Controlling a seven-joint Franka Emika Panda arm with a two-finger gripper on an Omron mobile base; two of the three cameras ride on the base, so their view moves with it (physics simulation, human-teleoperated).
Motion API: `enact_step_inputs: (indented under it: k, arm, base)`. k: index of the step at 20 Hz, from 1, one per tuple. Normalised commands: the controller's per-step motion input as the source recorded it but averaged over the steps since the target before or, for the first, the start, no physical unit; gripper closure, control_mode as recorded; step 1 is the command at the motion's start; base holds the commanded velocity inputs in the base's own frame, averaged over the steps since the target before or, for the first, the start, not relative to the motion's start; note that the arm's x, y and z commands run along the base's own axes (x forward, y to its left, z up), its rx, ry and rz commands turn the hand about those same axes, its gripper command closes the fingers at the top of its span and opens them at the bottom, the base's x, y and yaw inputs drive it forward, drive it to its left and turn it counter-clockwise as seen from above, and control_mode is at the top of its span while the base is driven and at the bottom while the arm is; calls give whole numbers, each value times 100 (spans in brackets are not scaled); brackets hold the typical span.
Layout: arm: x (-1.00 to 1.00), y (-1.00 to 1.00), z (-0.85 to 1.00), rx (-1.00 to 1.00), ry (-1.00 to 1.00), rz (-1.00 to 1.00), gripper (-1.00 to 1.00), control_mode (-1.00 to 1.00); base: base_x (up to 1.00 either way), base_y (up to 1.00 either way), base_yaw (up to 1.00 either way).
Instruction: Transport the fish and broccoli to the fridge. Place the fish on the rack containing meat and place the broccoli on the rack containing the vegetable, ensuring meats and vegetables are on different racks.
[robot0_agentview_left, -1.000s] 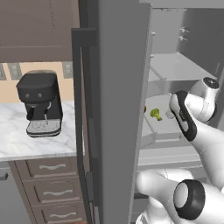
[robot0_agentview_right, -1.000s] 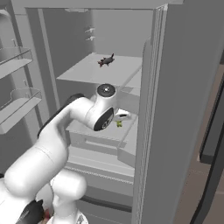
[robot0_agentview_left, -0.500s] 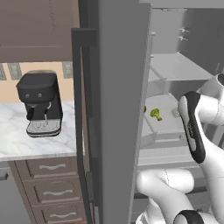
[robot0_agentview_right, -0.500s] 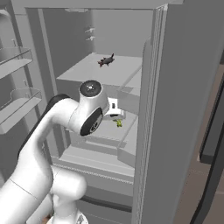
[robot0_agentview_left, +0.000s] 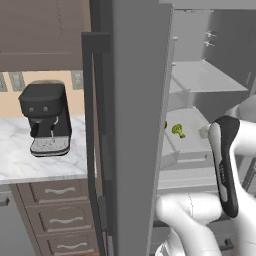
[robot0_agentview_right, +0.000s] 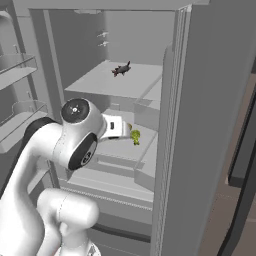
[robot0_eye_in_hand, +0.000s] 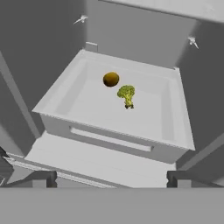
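fridge (robot0_agentview_right: 210, 125): doors are swung open, so you're looking straight into the pale grey inside with its racks stacked top to bottom.

broccoli (robot0_eye_in_hand: 126, 95): sitting in the shallow white tray-like rack (robot0_eye_in_hand: 179, 131) in the middle of the fridge, a bit right of centre, stalk pointing toward the near rim. You can spot it in the left base view (robot0_agentview_left: 178, 130) and the right base view (robot0_agentview_right: 135, 136) too.

vegetable (robot0_eye_in_hand: 111, 79): the little orange-brown ball is on that same rack, just beside the broccoli, a touch further back and to the left. Can't tell if the two actually touch; it looks like a tiny gap.

fish (robot0_agentview_right: 120, 69): small dark thing lying on the rack above, toward the far side, well apart from the greens. There's meant to be meat up there, but I can't pick it out.

gripper (robot0_eye_in_hand: 111, 177): your jaws are spread wide with nothing between them, parked outside the near edge of the broccoli's rack and looking down into it.

arm (robot0_agentview_right: 75, 140): bent in front of the open fridge, wrist pointing in at the middle rack.

coffee machine (robot0_agentview_left: 46, 117): black, standing on the marble desk (robot0_agentview_left: 20, 162) to the left of the fridge, drawers underneath.
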Motion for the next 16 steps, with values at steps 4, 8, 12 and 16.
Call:
enact_step_inputs:
  k: [4,8,12,16]
  arm:
    - [-28,8,25,0,0,-12,-100,-100]
    - [-49,19,26,0,-4,-9,-100,-100]
    - [-50,2,26,0,-4,-6,-100,100]
    - [0,0,0,0,0,0,-100,100]
  base:
    - [0,0,0]
    - [0,0,0]
    - [-25,0,-2]
    - [-100,-1,-6]
